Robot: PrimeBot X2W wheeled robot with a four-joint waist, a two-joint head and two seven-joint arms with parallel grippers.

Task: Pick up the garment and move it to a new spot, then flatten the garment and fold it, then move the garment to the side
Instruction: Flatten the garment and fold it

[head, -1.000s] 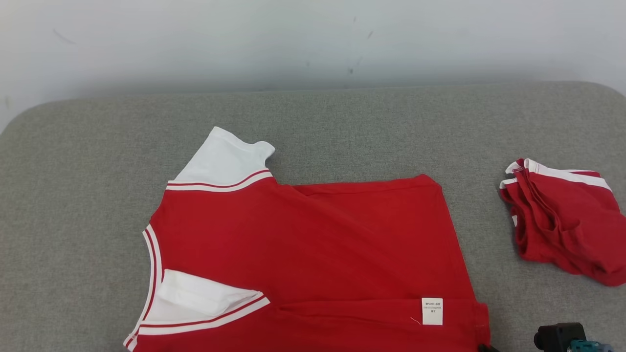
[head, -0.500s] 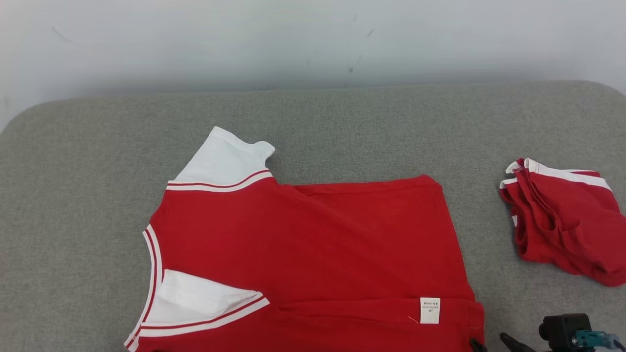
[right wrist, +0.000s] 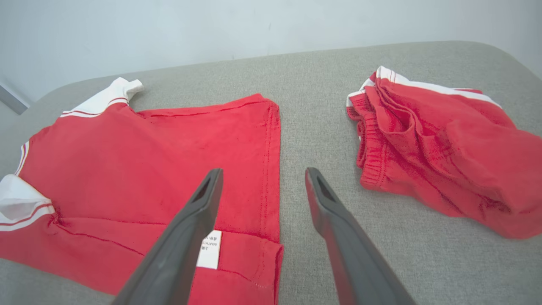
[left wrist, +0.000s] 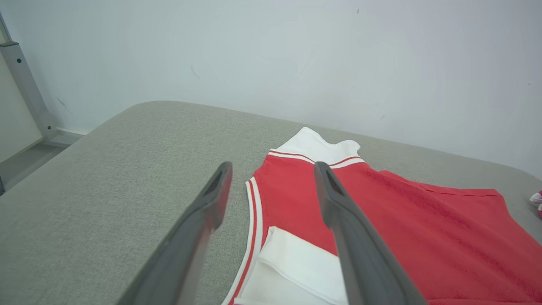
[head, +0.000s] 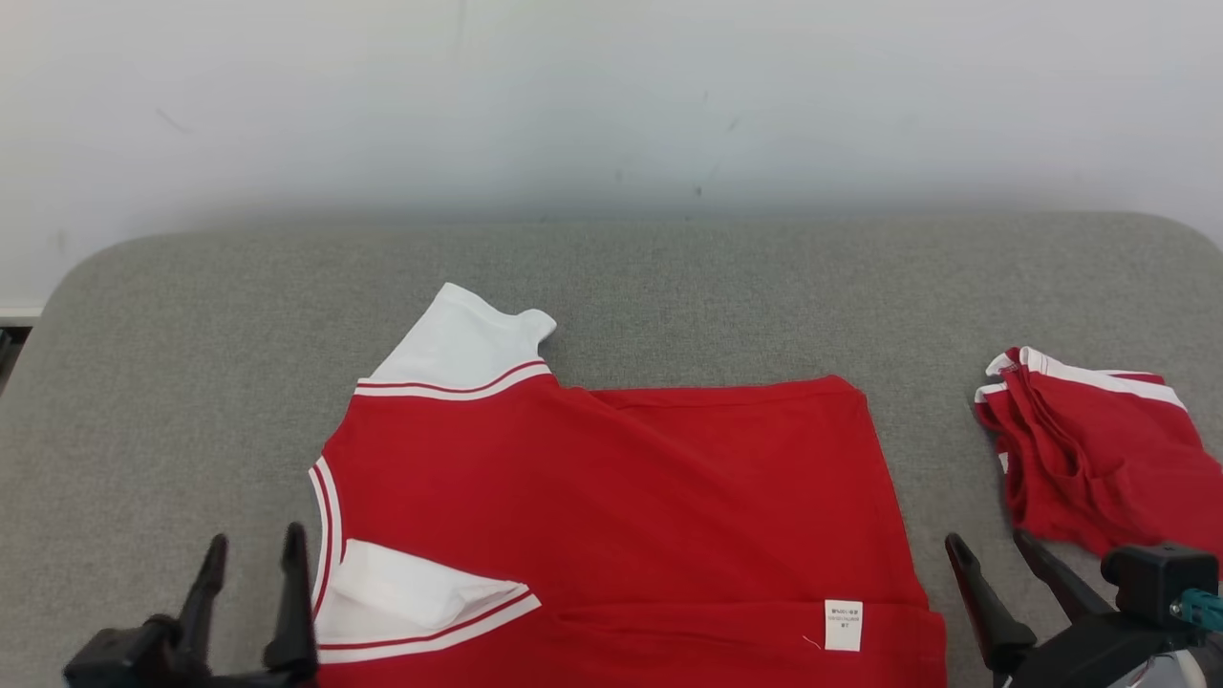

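The garment [head: 621,487] is a red shirt with white sleeves, spread flat on the grey padded table [head: 669,277]. Its near edge is folded over and shows a white label [head: 843,625]. My left gripper [head: 256,537] stands open just left of the shirt's collar edge and holds nothing. In the left wrist view the left gripper [left wrist: 272,167] points along the shirt [left wrist: 402,228]. My right gripper [head: 986,540] is open just right of the shirt's hem corner. In the right wrist view the right gripper [right wrist: 263,171] hovers over the hem of the shirt [right wrist: 148,161].
A second red garment [head: 1089,449] with white stripes lies crumpled at the table's right, close to my right gripper; the right wrist view shows this crumpled garment [right wrist: 436,148] too. A pale wall runs behind the table. A metal post [left wrist: 25,84] stands off the table's left end.
The head camera has shifted, so the whole picture sits lower. Both grippers have come up into view, open, beside the shirt's near corners. The shirt itself lies as before.
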